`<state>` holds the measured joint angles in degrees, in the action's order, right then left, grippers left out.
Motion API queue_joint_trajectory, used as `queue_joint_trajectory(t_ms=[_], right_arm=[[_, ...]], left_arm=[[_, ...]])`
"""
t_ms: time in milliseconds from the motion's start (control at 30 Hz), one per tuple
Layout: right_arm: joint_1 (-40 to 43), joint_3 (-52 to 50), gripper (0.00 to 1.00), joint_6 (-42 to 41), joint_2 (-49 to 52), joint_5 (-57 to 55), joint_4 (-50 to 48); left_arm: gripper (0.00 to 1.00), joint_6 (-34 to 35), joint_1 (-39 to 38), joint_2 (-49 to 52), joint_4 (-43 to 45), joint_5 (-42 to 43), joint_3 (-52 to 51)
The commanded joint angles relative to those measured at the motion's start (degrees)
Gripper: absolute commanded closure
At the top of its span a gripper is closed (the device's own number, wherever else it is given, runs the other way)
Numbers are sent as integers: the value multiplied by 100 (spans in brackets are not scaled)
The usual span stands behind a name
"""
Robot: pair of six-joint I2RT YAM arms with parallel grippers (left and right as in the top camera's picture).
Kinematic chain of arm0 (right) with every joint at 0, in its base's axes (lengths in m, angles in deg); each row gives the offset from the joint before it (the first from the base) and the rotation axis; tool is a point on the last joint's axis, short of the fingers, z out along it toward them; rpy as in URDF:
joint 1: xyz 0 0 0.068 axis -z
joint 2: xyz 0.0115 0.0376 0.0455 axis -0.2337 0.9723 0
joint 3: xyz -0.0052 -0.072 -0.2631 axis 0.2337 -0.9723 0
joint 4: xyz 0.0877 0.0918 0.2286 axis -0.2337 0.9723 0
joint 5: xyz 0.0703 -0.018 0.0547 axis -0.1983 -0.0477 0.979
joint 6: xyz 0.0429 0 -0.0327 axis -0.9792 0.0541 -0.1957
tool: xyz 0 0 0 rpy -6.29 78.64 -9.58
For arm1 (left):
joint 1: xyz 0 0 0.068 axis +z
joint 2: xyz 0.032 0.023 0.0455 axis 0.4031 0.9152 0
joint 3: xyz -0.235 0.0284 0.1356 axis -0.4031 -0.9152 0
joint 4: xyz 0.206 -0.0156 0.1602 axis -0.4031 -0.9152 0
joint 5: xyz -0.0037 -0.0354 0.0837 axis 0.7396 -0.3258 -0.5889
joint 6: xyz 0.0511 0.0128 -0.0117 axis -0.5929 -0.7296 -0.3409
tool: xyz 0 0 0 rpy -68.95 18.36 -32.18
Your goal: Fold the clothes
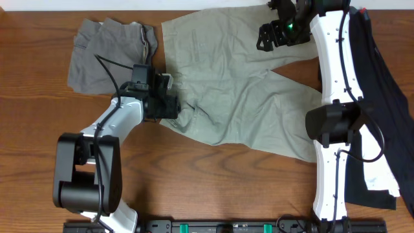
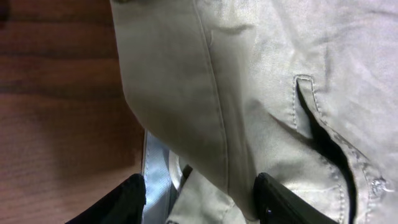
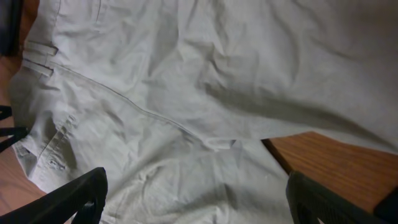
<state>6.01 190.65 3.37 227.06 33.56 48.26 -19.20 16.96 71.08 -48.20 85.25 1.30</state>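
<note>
Overhead: khaki shorts (image 1: 239, 84) flat, not folded; your left gripper (image 1: 171, 105) half-open astride their edge, right gripper (image 1: 268, 35) wide, empty above them

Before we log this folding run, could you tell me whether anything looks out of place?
Nothing looks damaged. The grey shorts sit folded at the far left, and the khaki shorts lie askew and wrinkled rather than flat.
</note>
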Motion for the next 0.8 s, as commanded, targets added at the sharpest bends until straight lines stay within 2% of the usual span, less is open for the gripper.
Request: queue_joint_trajectory(t_ms=[0,133,167,400,600,767], right_arm=[[-39,7,10,70,-15,81,-15],[-39,4,10,70,-15,79,-24],[-39,4,10,70,-15,79,-26],[-44,4,10,68,-15,81,-50],[-44,4,10,70,-15,81,-44],[-44,4,10,68,-15,81,-46]], left_arm=[[42,46,15,-319,-85,-144,11],[43,-98,90,-693,-275,-310,11],[46,-240,96,-763,-319,-308,11],[48,-1222,96,-619,-702,-310,11],[55,-1397,96,-208,-682,-308,11],[57,-1440,94,-57,-632,-262,11]])
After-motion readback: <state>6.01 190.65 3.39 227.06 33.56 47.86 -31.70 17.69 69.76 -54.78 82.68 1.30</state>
